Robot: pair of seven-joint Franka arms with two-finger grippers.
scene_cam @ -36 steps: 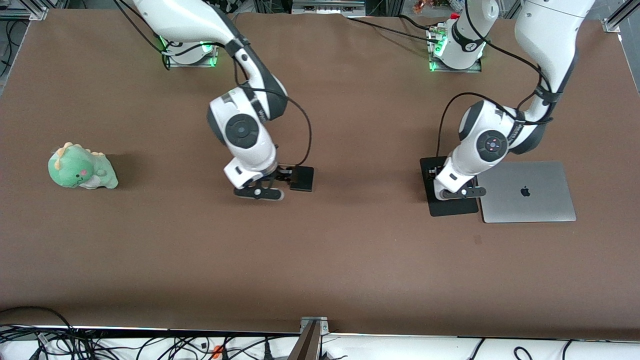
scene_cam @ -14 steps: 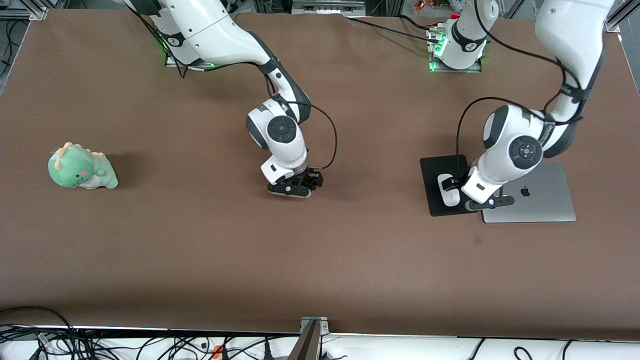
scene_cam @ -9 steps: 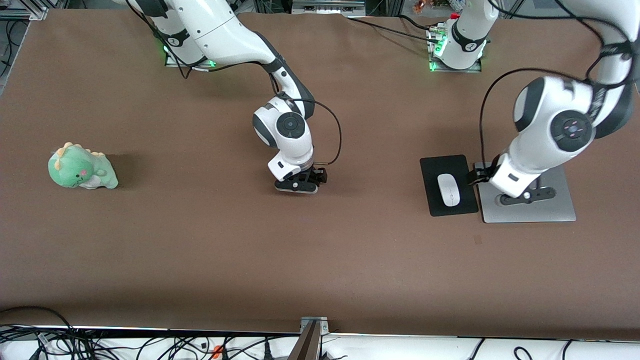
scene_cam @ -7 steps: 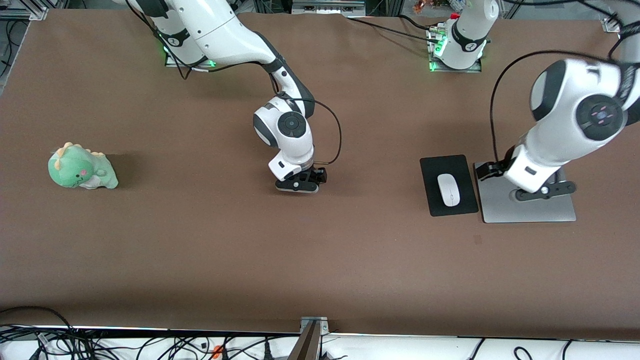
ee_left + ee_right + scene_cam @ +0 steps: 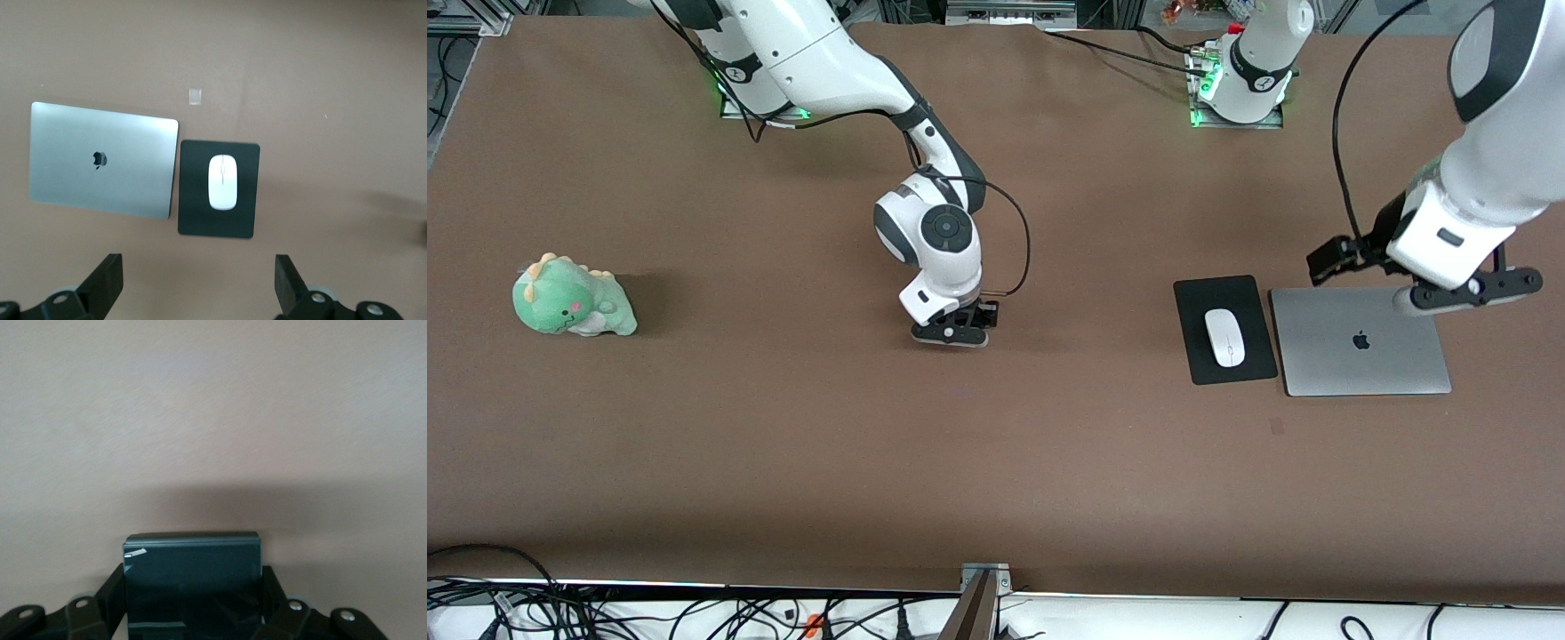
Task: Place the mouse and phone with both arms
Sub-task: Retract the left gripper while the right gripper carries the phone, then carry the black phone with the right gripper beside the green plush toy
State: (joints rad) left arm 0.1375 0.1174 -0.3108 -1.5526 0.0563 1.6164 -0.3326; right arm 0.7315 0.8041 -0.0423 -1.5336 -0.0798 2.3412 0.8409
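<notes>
The mouse already lies on the mouse pad beside the laptop, over which the left gripper hangs wide and empty, while the right gripper, mid-table, clamps the phone, not yet placed.

White jointed arms, dark bands, black cables

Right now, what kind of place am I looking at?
Probably a robotics lab bench dressed as a desk: two robot arms bolted to a brown table, a closed laptop, a mouse.
</notes>
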